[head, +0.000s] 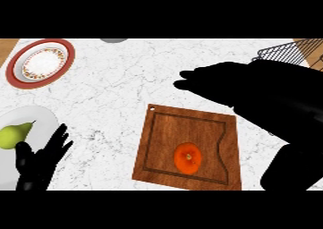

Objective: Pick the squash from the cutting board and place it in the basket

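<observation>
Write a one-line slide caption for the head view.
Orange squash sits on the cutting board; right hand above the board, wire basket beyond.

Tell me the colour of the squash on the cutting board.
Orange, with a small yellowish centre; the squash shows in the head view.

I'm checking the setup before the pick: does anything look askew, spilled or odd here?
Nothing spilled or damaged. The cutting board lies slightly askew on the counter, the orange squash resting on it untouched. The pear sits on its white plate.
</observation>
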